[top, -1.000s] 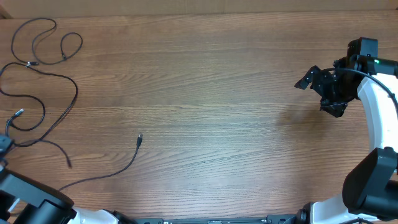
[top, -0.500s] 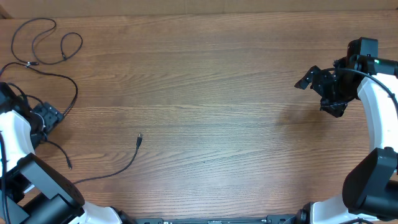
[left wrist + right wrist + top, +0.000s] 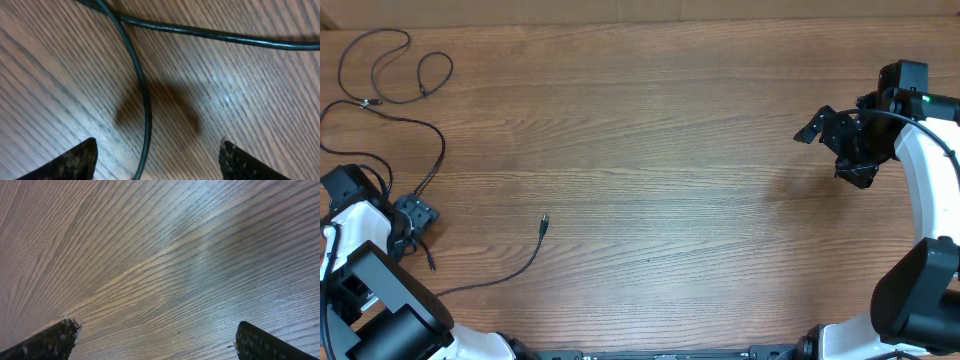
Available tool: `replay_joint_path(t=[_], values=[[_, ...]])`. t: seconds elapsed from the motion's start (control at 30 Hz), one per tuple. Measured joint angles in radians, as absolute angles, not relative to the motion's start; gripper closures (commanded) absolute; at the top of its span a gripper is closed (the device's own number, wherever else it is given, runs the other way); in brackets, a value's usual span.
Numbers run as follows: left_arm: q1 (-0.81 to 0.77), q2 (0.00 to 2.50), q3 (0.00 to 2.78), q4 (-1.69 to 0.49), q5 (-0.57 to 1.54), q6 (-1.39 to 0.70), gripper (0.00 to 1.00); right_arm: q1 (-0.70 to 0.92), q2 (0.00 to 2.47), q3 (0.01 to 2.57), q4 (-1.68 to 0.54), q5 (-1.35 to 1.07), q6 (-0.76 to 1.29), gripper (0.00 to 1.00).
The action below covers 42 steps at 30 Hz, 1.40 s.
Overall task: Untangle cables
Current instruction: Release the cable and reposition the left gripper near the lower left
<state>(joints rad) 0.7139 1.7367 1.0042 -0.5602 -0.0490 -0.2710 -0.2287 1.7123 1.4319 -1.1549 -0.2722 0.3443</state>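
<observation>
Overhead: the cables (image 3: 442, 150) lie at the far left of the table (image 3: 650, 150). I see loose loops near the top left corner. One cord runs down from them in a long curve toward the left fingers (image 3: 417, 215), which sit low at the left edge, right over that cord. A separate cord has its small plug end (image 3: 545, 221) lying free further in on the table, and its tail curves away toward the lower left. I cannot make out from this view whether the cords are knotted where they meet.

Left wrist: the two fingertips are spread wide at the bottom corners of the view. One thin black cord (image 3: 145, 100) runs between them, nearer the left tip and touching neither. It meets a second cord (image 3: 225, 36) near the top of the view. Nothing is gripped.

Right wrist: the right fingers (image 3: 50, 340) are spread wide over bare wood grain, holding nothing. In the overhead view this arm sits at the far right, well apart from the cables.
</observation>
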Motion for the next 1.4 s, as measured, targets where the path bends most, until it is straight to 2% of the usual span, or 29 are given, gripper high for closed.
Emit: replay_joint_path(t=[0.03,0.1,0.27,0.3,0.4,0.43,0.7,0.83,1.03,1.3,1.33,1.37,1.4], values=[[0.714,1.737,0.992,-0.547,-0.046,-0.282,0.38,-0.229,1.712,1.432,-1.155,-0.272,0.344,0.00],[0.714,1.737,0.960,-0.516,-0.042,-0.315,0.46,-0.228,1.712,1.432,-1.155,-0.272,0.344,0.00],[0.714,1.729,0.908,-0.473,-0.049,-0.353,0.45,-0.228,1.712,1.432,-1.155,-0.272,0.344,0.00],[0.714,1.727,0.905,-0.469,-0.049,-0.360,0.48,-0.228,1.712,1.432,-1.155,-0.272,0.344,0.00],[0.714,1.723,0.901,-0.477,-0.050,-0.374,0.89,-0.229,1.712,1.432,-1.155,-0.273,0.344,0.00],[0.714,1.723,0.901,-0.487,-0.053,-0.385,0.96,-0.228,1.712,1.432,-1.155,-0.272,0.344,0.00],[0.713,1.711,0.905,-0.633,-0.086,-0.487,0.96,-0.229,1.712,1.432,-1.155,-0.272,0.344,0.00],[0.713,1.720,0.916,-0.842,-0.185,-0.661,0.96,-0.229,1.712,1.432,-1.155,-0.272,0.344,0.00],[0.713,1.740,0.986,-1.018,-0.187,-0.797,0.96,-0.228,1.712,1.432,-1.155,-0.272,0.344,0.00],[0.713,1.740,1.108,-1.073,-0.124,-0.860,0.93,-0.228,1.712,1.432,-1.155,-0.272,0.345,0.00],[0.713,1.740,1.121,-1.083,-0.120,-0.859,0.87,-0.229,1.712,1.432,-1.155,-0.272,0.344,0.00],[0.713,1.740,1.137,-1.099,-0.115,-0.858,0.68,-0.228,1.712,1.432,-1.154,-0.272,0.344,0.00],[0.713,1.740,1.150,-1.112,-0.115,-0.858,0.37,-0.228,1.712,1.432,-1.155,-0.272,0.345,0.00]])
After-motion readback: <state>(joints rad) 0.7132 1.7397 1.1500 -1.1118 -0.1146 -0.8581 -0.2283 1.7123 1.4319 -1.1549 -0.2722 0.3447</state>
